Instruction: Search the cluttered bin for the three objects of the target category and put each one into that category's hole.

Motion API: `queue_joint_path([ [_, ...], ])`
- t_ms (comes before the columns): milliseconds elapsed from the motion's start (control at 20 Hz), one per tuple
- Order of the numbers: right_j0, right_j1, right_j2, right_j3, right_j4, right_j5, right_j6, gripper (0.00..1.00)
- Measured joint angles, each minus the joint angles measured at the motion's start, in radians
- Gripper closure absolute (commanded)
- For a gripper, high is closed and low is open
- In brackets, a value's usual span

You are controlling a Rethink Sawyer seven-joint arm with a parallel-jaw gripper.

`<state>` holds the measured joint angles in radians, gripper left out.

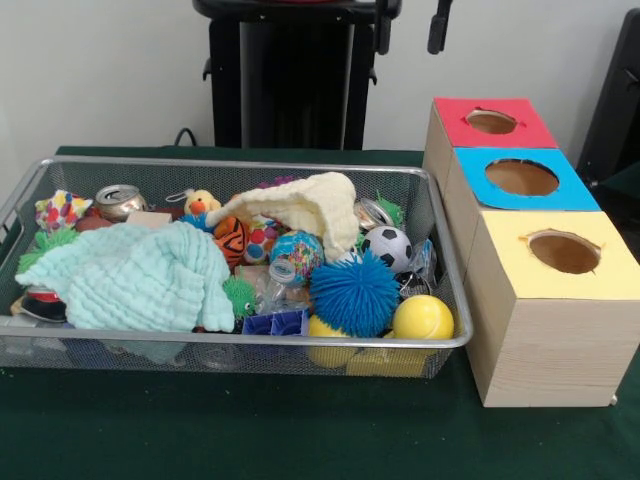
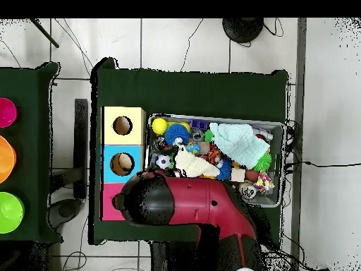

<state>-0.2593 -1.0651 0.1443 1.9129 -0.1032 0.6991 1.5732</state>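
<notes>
The wire mesh bin (image 1: pixel 232 164) stands on the green table, packed with toys and cloths; it also shows in the overhead view (image 2: pixel 282 166). A wrinkly see-through plastic item (image 1: pixel 274 291) lies in the middle, beside the blue spiky ball. Another clear plastic piece (image 1: pixel 425 258) sits at the bin's right wall by the soccer ball. Any third one is hidden. The blue-surround hole (image 1: pixel 521 177) is the middle of three boxes (image 2: pixel 122 164). My arm (image 2: pixel 204 205) hangs over the red box and the bin's edge. Only a black tip of my gripper (image 1: pixel 438 26) shows at the top edge.
A mint cloth (image 1: pixel 130 275) and a cream cloth (image 1: pixel 310 205) cover much of the bin. A blue spiky ball (image 1: pixel 354 293), yellow ball (image 1: pixel 423 318), soccer ball (image 1: pixel 386 247) and metal can (image 1: pixel 120 200) lie inside. Red hole (image 1: pixel 491 121) and yellow hole (image 1: pixel 563 251) flank the blue one.
</notes>
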Motion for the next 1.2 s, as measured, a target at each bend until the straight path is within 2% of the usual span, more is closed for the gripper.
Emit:
queue_joint_path([
  [400,-0.038,0.052,0.043,-0.176,-0.016,0.227,0.0,0.0],
  [650,-0.068,0.078,0.072,-0.288,-0.029,0.326,0.0,0.0],
  [850,-0.093,0.088,0.091,-0.338,-0.039,0.332,0.0,0.0],
  [1050,-0.112,0.094,0.096,-0.344,-0.047,0.323,0.0,0.0],
  [1200,-0.136,0.115,0.098,-0.345,-0.077,0.27,0.0,0.0],
])
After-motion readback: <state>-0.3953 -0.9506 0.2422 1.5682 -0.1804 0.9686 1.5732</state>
